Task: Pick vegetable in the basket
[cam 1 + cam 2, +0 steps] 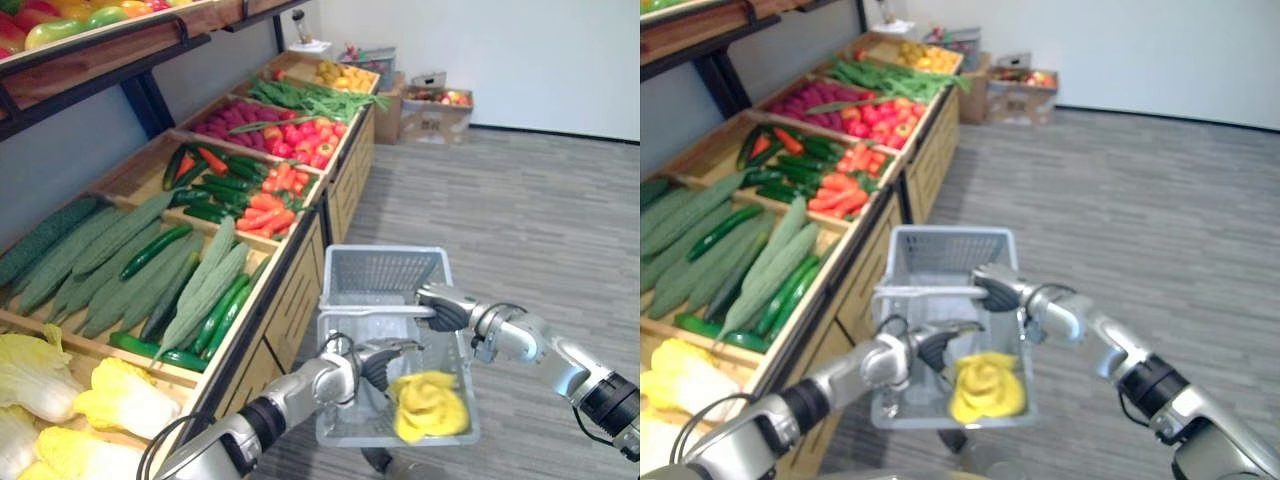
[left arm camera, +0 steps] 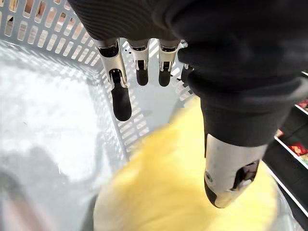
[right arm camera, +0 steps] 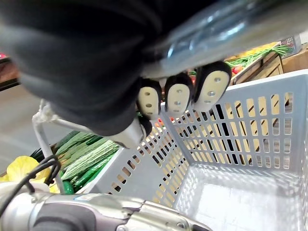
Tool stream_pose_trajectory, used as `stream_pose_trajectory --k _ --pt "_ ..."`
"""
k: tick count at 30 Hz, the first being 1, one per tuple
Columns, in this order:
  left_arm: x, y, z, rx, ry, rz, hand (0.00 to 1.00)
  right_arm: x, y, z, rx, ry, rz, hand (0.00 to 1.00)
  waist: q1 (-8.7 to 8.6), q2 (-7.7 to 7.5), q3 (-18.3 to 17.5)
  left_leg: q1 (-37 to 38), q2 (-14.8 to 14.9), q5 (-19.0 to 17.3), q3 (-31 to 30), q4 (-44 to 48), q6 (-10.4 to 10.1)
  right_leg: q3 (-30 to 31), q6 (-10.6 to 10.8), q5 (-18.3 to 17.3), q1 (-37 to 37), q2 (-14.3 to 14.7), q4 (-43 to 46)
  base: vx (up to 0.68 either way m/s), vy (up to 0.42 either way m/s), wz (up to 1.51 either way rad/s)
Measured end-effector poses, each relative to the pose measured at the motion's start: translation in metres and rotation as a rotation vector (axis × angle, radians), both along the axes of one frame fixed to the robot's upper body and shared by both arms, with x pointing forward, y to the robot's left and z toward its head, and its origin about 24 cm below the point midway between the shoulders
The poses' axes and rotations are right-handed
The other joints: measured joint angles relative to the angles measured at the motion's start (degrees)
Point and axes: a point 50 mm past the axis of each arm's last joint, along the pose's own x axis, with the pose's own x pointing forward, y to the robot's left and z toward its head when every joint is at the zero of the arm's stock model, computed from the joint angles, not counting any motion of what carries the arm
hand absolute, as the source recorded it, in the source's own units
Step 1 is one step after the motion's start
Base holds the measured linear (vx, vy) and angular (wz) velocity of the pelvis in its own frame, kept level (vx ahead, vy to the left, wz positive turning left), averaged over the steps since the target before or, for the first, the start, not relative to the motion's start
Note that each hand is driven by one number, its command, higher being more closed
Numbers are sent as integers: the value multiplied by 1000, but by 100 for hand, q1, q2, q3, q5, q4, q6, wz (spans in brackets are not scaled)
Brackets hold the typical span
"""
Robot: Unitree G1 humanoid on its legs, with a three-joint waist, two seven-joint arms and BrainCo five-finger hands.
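A grey plastic basket (image 1: 380, 257) hangs over the floor beside the vegetable stall. My right hand (image 1: 447, 305) is shut on its plastic handle (image 1: 368, 311), with the fingers (image 3: 178, 98) curled round the bar. A yellow leafy cabbage (image 1: 430, 405) lies on the basket's floor at the near right corner. My left hand (image 1: 375, 358) hovers inside the basket just left of the cabbage (image 2: 183, 192), its fingers (image 2: 120, 96) straight and holding nothing.
A wooden stall (image 1: 290, 270) runs along the left with pale cabbages (image 1: 60, 390), long green gourds and cucumbers (image 1: 150, 265), carrots (image 1: 265, 205), red peppers (image 1: 305, 140) and green beans. Cardboard boxes (image 1: 435, 110) stand at the far wall. Grey floor (image 1: 520, 220) spreads to the right.
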Motion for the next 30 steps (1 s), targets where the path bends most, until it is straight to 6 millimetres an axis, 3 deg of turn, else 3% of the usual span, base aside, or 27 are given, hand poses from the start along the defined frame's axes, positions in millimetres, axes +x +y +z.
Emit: stream_pose_trajectory --k 8,15,16,18,23,26,29,30 --pt "1 -4 2 11 -12 -17 0 0 -1 0 -6 7 -3 100 1 -72 64 52 2 12 -100 -75 12 -120 -7 -5 95 -44 -8 0 -33 8" --pt "3 -21 43 -73 -131 -138 0 -6 -26 -9 37 36 -129 100 101 -83 86 -78 -22 62 -451 -179 50 -439 -18 -20 130 -223 -6 -12 -30 29" --pt "-5 -28 63 -146 -159 -206 0 -9 -43 -15 48 55 -209 100 161 -88 91 -146 -25 83 -640 -205 82 -590 -20 -24 169 -308 -18 -33 -30 57" --pt "-17 -31 81 -234 -123 -279 0 -11 -61 -20 53 64 -296 100 212 -96 97 -218 -80 114 -871 -279 132 -793 -21 -50 206 -440 -14 -61 -34 62" --pt "-42 -27 115 -417 -17 -401 0 -24 -109 -45 113 145 -584 100 349 -123 113 -461 -130 142 -1419 -286 184 -1234 -2 -75 233 -741 -14 -62 -28 54" --pt "-52 -14 119 -448 36 -407 0 -41 -136 -67 177 211 -784 100 389 -127 116 -615 -126 146 -1801 -283 196 -1575 -14 -125 280 -904 -14 -64 -42 70" --pt "-59 -1 121 -538 111 -351 0 -70 -162 -92 260 264 -1012 100 535 -113 103 -864 -134 205 -2272 -280 293 -1977 -7 -151 291 -1094 -25 -53 -39 80" --pt "-59 6 125 -612 135 -298 0 -88 -172 -105 299 296 -1132 100 631 -114 100 -1007 -150 240 -2547 -277 348 -2229 -11 -171 306 -1207 -29 -38 -20 83"
